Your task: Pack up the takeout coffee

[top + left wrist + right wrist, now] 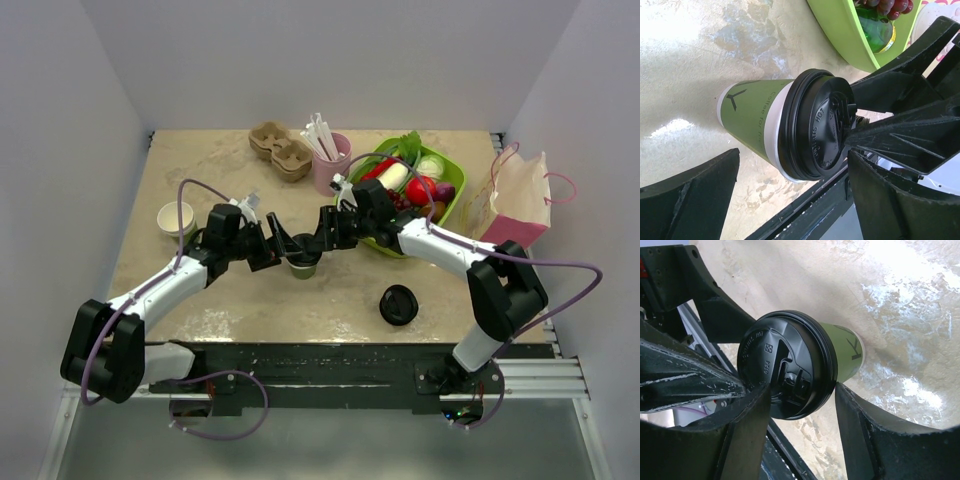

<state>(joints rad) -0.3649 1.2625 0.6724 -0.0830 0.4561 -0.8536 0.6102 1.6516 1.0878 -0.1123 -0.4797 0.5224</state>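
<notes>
So the takeout coffee [303,265], the little olive-green cup with the black lid on, is standing upright on the counter [200,165] pretty much dead centre, just in front of both arms, and both grippers are crowding in on it from either side. The left gripper [278,246] is hanging wide open, and in its own wrist view its fingers [700,195] are sitting on either side of the cup with counter showing between them and the paper, so it's not holding anything. The right gripper [802,390] is reaching in at the lid end and is about half open. Its fingers [747,435] are looking like they're resting right against the lid, one over its top and the other by the rim, but honestly I can't tell whether it's actually squeezing or just touching. Around it: the pink bag [520,200] is standing well off at the right edge of the counter, a loose black lid [397,303] is lying near the front right, a lidless white cup [177,218] is sitting off to the left, and a green bowl [452,200] of fruit and veg is sitting just behind the right arm.
</notes>
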